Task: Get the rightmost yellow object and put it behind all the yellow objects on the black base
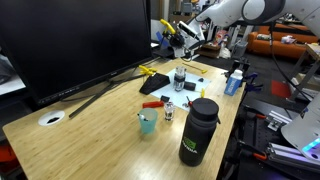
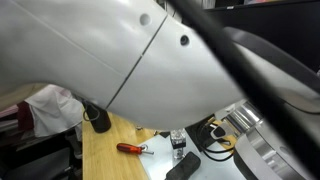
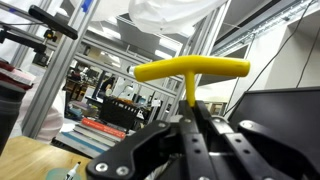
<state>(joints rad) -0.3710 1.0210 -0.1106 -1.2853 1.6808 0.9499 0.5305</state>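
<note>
In the wrist view my gripper (image 3: 190, 112) is shut on a bright yellow T-shaped piece (image 3: 190, 68), whose stem runs down between the fingers. In an exterior view the gripper (image 1: 184, 38) hangs in the air above the far end of the table, beyond the monitor. A small cluster of yellow pieces (image 1: 150, 72) lies on the monitor's black base, whose long thin legs splay across the wooden table. The held piece can be made out in that view. The robot's white body fills most of the second exterior view.
A big dark monitor (image 1: 70, 40) stands at the table's back. A black bottle (image 1: 200, 130), a teal cup (image 1: 147, 122), a red flat item (image 1: 153, 103), a small bottle (image 1: 179, 77) and a red-handled tool (image 2: 130, 149) lie about.
</note>
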